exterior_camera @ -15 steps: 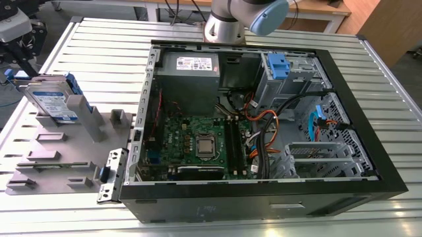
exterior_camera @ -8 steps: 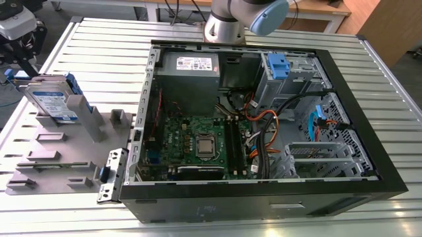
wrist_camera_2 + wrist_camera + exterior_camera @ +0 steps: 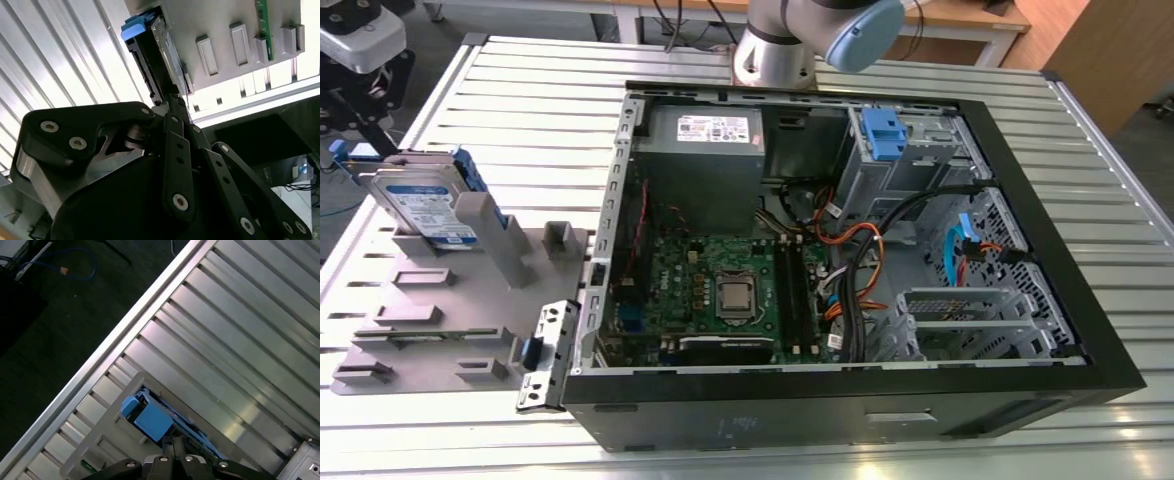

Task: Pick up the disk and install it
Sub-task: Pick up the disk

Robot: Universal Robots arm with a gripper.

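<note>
The disk [image 3: 420, 205] stands on edge in a grey holder [image 3: 440, 320] at the exterior view's left. It is silver with a white-and-blue label and a blue bracket. My gripper [image 3: 350, 148] hangs at the disk's far-left end, just above the holder. In the second wrist view the black fingers come together at the gripper [image 3: 171, 97], right against the edge of the disk [image 3: 167, 50]. In the first wrist view the gripper [image 3: 172, 442] meets the blue bracket of the disk [image 3: 150, 420]. The fingers look shut on that thin edge, and the disk rests in its slot.
An open black computer case [image 3: 1067, 250] lies on the slatted metal table [image 3: 520, 90]. Inside it are a green motherboard [image 3: 720, 290], cables, and a blue drive caddy [image 3: 883, 135] at the back. The arm's elbow [image 3: 814, 40] rises behind the case. The table edge [image 3: 115, 340] runs near the holder.
</note>
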